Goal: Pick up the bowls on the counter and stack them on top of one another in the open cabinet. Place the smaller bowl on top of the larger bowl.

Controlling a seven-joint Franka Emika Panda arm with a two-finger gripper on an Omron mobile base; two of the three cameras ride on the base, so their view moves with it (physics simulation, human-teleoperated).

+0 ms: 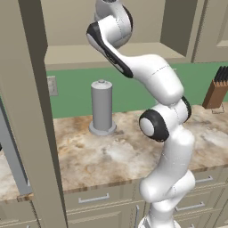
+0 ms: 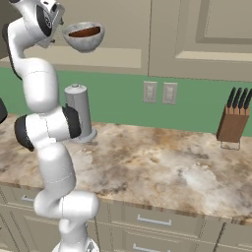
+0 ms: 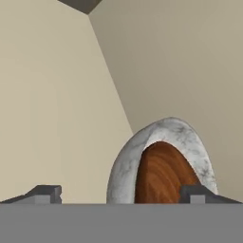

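Glossy dark reddish-brown round bowl [image 2: 84, 32] nested in pale whitish-grey round bowl [image 2: 83, 41], upper left of right base view. Tall grey cylindrical canister [image 2: 78, 112] on mottled stone worktop [image 2: 162, 167], below; wooden knife block [image 2: 232, 123] far right.

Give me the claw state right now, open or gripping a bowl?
Claw: open, holding nothing; brown bowl sits nested in the pale bowl beyond its tips.

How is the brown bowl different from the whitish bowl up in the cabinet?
The smaller bowl is glossy reddish-brown like wood; the larger bowl is pale and marbled grey. The smaller bowl sits inside; the larger bowl wraps around it as the outer one. Only the smaller bowl's inside shows; the larger bowl's rim and outer wall show. Both are round and nested together in the open cabinet.
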